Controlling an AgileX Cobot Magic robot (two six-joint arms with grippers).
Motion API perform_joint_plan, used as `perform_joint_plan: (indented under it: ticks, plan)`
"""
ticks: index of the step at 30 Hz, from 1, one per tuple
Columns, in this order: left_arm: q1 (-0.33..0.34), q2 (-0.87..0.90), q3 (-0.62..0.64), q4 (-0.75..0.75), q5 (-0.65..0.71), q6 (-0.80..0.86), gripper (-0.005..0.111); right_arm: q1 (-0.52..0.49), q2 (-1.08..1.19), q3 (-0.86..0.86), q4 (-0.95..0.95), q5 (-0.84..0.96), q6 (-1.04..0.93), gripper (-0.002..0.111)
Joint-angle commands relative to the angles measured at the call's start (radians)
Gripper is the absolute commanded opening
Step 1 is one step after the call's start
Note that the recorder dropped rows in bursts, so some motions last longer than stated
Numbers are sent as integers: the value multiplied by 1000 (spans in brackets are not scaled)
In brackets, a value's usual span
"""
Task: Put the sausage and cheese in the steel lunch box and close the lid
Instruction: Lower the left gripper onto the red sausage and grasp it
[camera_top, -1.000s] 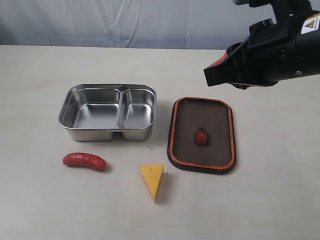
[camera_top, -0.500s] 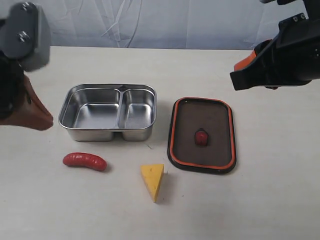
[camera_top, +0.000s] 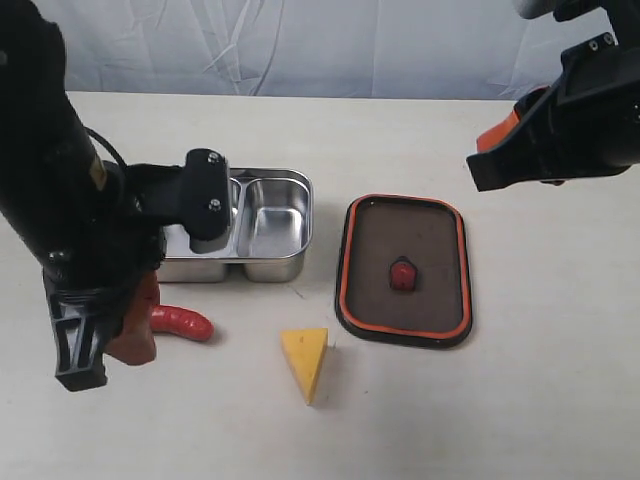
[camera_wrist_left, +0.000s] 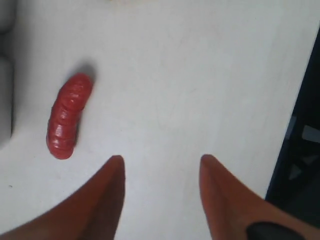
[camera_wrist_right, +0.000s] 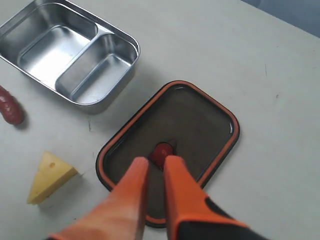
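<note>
Pale tabletop (camera_top: 520, 400) below me: my left gripper (camera_wrist_left: 160, 167) hangs with jaws apart, empty, beside the sausage (camera_wrist_left: 67, 116); my right gripper (camera_wrist_right: 156, 167), nearly closed, holds nothing.

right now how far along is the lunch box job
Nothing is packed yet. The steel lunch box is empty, with the sausage and cheese on the table beside it. In hand: the left gripper is open and hovering just short of the sausage, not gripping it. Left: load sausage and cheese, then fit the lid, which lies seal-side up under the right gripper.
</note>
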Motion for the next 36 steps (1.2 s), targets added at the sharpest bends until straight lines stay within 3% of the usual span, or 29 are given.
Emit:
perform_joint_plan:
  ticks: [1, 6, 11, 26, 36]
  plan:
    - [-5, 58, 47, 64, -43, 25, 57, -5, -6, 5, -24, 13, 2, 14]
    - [-5, 96, 124, 57, -183, 196, 57, -5, -6, 5, -30, 13, 2, 14]
    - [-5, 104, 133, 72, -333, 207, 57, -5, -6, 5, -30, 11, 2, 14]
    - [-5, 270, 133, 231, -411, 230, 57, -5, -6, 5, -23, 42, 17, 14]
    - [-3, 303, 133, 240, -523, 230, 57, -5, -6, 5, -15, 66, 19, 14]
